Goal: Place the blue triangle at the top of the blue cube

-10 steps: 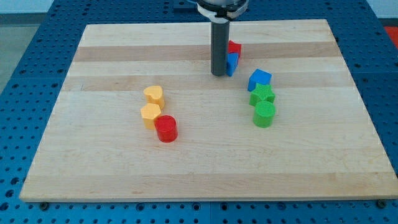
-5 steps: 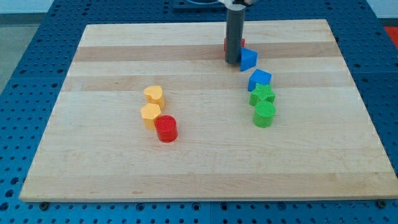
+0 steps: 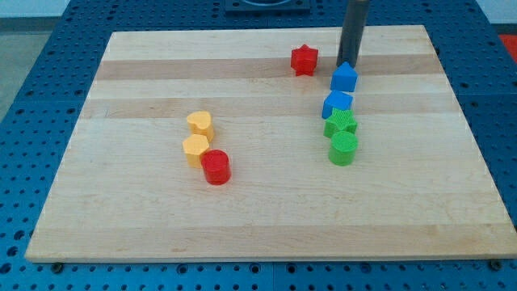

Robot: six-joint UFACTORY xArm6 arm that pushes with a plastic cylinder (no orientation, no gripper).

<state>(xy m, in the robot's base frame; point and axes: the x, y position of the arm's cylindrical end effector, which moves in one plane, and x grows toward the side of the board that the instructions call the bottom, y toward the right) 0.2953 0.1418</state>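
While my tip (image 3: 350,63) stood just behind blue triangle (image 3: 344,78), triangle sat directly above blue cube (image 3: 337,104); red star (image 3: 304,60) apart, left. No gripper fitted, only rod.

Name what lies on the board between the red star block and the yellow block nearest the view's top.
Nothing: in the camera view only bare wood runs from the red star down-left to the upper yellow block.
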